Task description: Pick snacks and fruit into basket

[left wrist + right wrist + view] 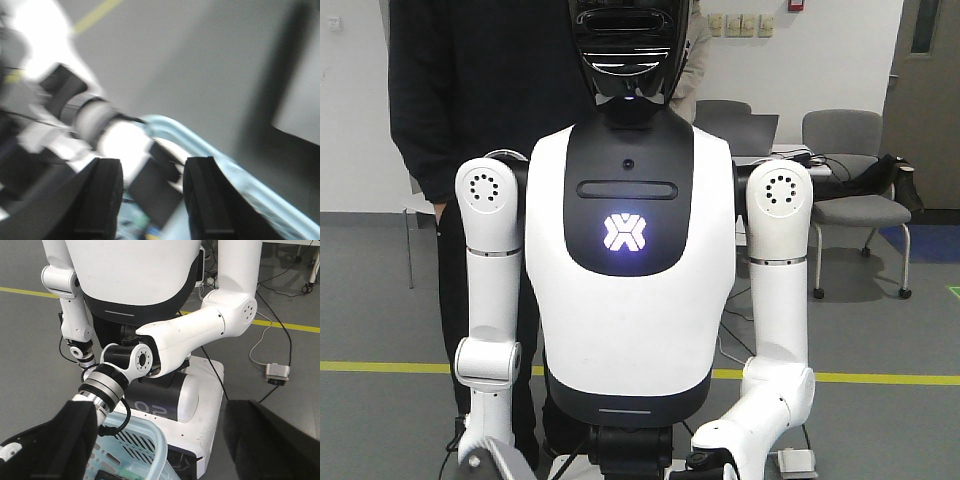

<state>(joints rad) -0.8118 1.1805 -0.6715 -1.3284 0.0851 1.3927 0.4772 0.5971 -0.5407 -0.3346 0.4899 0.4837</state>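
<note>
Just below the open left pincer [152, 200], the pale blue basket [235, 170]; right pincer [160, 450] open too.

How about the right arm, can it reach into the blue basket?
Probably yes. The basket sits just below the open right fingers, but the white robot's arm is stretched over its rim and could get bumped.

Blurred close view from the left gripper [152, 200]: its two black fingers [102, 200] stand apart with a gap between them. Beyond them a white and black robot arm [107, 132] crosses over the pale blue basket [220, 160] rim. Grey floor [190, 60] lies behind.
</note>
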